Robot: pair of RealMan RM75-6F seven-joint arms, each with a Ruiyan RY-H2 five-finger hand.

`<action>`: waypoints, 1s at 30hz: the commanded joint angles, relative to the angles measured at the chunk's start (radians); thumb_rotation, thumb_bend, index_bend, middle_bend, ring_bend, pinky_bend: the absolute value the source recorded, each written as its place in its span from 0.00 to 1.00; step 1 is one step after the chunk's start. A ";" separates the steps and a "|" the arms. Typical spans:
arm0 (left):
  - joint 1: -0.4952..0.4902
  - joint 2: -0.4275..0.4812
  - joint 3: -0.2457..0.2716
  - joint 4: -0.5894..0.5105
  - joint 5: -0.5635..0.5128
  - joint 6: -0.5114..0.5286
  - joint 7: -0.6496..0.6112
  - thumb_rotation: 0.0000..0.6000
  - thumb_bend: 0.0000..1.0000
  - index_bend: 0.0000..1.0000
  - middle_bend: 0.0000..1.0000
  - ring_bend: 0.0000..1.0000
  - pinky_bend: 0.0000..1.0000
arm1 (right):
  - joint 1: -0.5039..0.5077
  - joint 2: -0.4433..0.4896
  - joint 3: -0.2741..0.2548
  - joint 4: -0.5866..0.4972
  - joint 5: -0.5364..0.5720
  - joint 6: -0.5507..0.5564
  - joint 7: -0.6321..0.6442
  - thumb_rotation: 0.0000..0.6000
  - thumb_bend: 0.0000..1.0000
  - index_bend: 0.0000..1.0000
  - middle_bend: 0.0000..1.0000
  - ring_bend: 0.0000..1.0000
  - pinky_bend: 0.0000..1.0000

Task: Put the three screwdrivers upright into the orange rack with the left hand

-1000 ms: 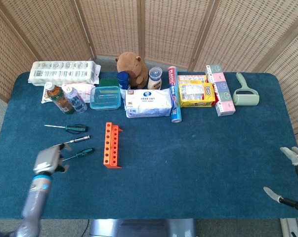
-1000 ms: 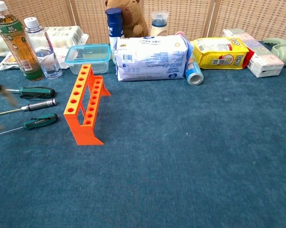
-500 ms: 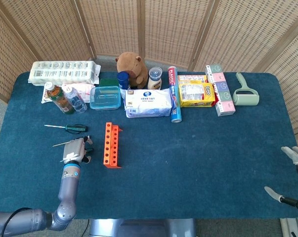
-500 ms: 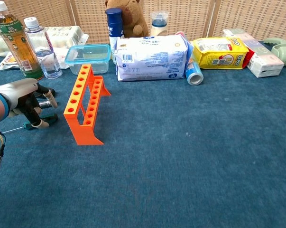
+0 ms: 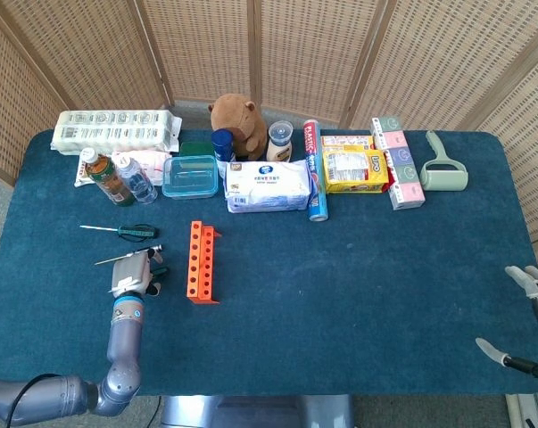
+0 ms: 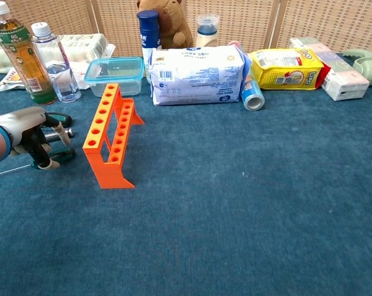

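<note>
My left hand [image 5: 133,273] is down on the cloth just left of the rack [image 5: 201,261], fingers curled over the handles of the two nearer screwdrivers. From the chest view my fingers [image 6: 45,148] are bent around the green handle [image 6: 61,155] of the nearest one, but I cannot tell whether I have a real hold on it. The silver one's [image 5: 117,259] shaft pokes out to the left from under my hand. The third screwdriver [image 5: 119,231] lies flat further back, apart from my hand. The rack stands upright, every hole bare. My right hand [image 5: 524,312] sits at the table's right edge, fingers spread, holding nothing
</note>
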 commanded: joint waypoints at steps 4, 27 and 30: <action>-0.008 -0.014 0.004 0.004 0.015 0.015 0.002 1.00 0.33 0.40 0.97 0.98 0.95 | -0.003 0.001 0.002 0.004 0.002 0.007 0.003 1.00 0.03 0.07 0.14 0.09 0.02; -0.008 -0.043 0.007 0.035 0.033 0.073 0.013 1.00 0.35 0.46 0.98 0.98 0.95 | -0.005 0.003 0.003 0.008 -0.001 0.011 0.009 1.00 0.03 0.07 0.14 0.09 0.02; -0.008 -0.050 0.013 0.048 0.045 0.086 0.019 1.00 0.34 0.46 0.98 0.98 0.95 | -0.006 0.003 0.003 0.008 -0.002 0.013 0.010 1.00 0.03 0.07 0.14 0.09 0.02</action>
